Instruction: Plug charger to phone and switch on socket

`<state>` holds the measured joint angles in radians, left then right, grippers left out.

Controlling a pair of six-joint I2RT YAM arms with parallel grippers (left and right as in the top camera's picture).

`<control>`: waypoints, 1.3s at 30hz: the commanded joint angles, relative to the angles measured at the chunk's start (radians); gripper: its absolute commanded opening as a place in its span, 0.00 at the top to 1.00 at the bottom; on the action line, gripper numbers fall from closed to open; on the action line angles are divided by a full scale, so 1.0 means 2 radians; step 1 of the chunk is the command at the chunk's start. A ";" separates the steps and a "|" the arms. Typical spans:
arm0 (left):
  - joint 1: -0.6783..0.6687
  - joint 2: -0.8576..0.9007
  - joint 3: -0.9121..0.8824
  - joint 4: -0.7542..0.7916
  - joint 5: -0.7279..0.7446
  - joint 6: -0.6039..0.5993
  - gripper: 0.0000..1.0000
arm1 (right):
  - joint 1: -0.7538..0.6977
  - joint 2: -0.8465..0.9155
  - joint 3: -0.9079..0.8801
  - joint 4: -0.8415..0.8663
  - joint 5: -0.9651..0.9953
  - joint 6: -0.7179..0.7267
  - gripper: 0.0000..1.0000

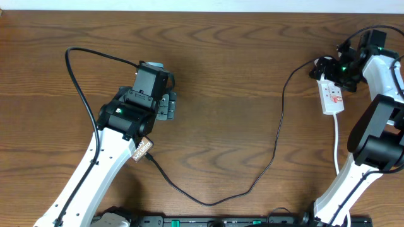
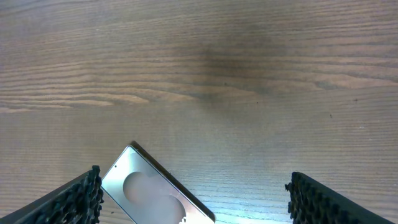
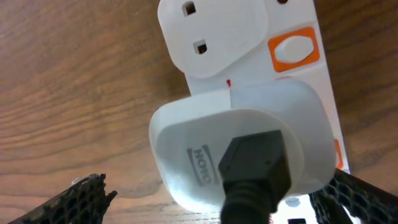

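The phone (image 1: 142, 149) lies mostly hidden under my left arm; only its brown end with white lettering shows. A glossy corner of it (image 2: 152, 193) shows in the left wrist view between my fingers, close to the left one. My left gripper (image 1: 167, 104) (image 2: 196, 202) is open and holds nothing. The charger cable (image 1: 276, 142) runs from the phone's end across the table to a white adapter (image 3: 236, 143) plugged into the socket (image 1: 332, 98) (image 3: 292, 25). I cannot tell whether its tip sits in the phone. My right gripper (image 1: 339, 69) (image 3: 217, 202) is open, straddling the adapter. An orange switch (image 3: 295, 50) shows beside it.
The left arm's own thicker black cable (image 1: 74, 75) loops over the table at the far left. The socket's white cord (image 1: 336, 142) runs toward the front beside the right arm's base. A black rail (image 1: 252, 221) lines the front edge.
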<state>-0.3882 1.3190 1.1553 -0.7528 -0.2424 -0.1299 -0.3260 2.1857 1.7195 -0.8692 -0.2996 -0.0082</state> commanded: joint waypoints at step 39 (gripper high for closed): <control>-0.001 -0.003 0.007 -0.001 -0.008 0.003 0.08 | 0.002 -0.253 0.072 -0.160 0.166 0.146 0.01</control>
<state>-0.3882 1.3190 1.1557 -0.7528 -0.2424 -0.1299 -0.3260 1.6798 1.8595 -1.1877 0.0193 0.2710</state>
